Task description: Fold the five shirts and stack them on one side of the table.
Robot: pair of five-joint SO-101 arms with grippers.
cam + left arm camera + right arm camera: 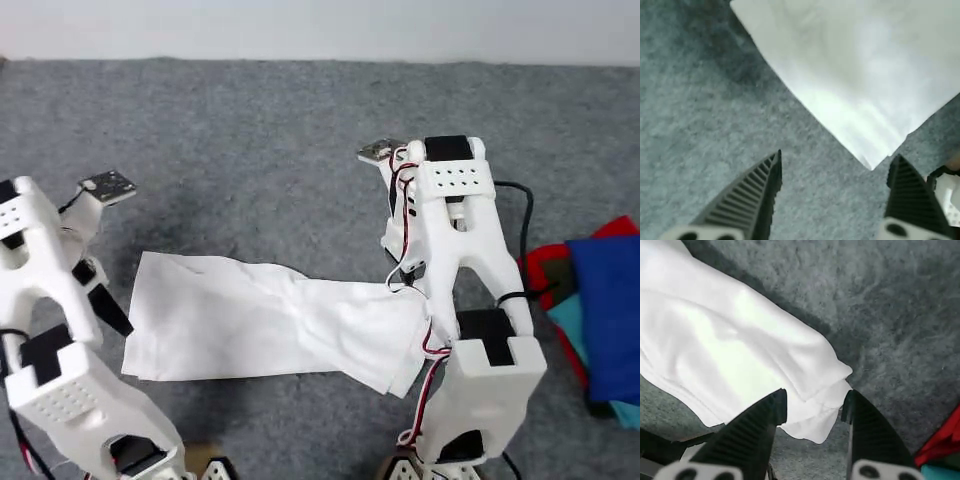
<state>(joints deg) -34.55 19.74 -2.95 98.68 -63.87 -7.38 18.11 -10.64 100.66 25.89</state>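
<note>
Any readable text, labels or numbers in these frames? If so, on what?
None. The white shirt is plain, the pile of coloured shirts shows no print, and the arm housings carry only rows of small holes, no legible marks.

A grey carpet (250, 150) with a coarse, mottled pile forms the whole work surface. A plain white wall (320, 25) runs along its far edge and meets the carpet in a straight line.
</note>
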